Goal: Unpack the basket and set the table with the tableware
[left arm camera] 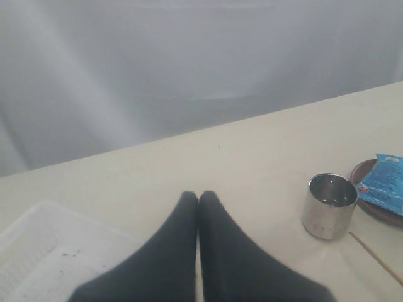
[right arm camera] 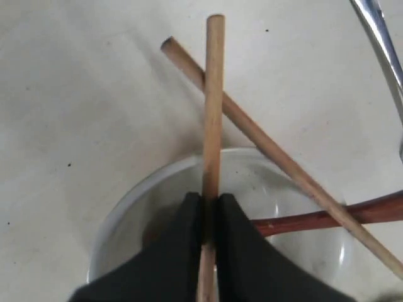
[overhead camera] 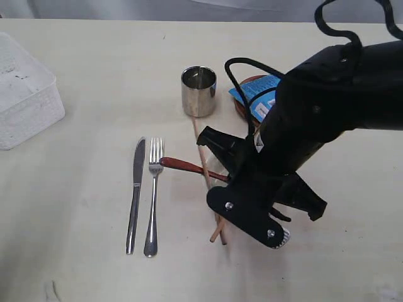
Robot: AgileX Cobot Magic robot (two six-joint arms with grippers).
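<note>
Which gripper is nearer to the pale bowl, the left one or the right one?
Right. The right gripper is just above the bowl, holding one chopstick. The left gripper is beside the basket, away from it.

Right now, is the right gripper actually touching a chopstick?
Touching. The right wrist view shows the right gripper shut on one chopstick, with no gap on either side of the stick.

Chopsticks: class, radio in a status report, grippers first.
Left gripper shut, empty. Right gripper shut on one chopstick, over the bowl. Second chopstick crosses it.
</note>
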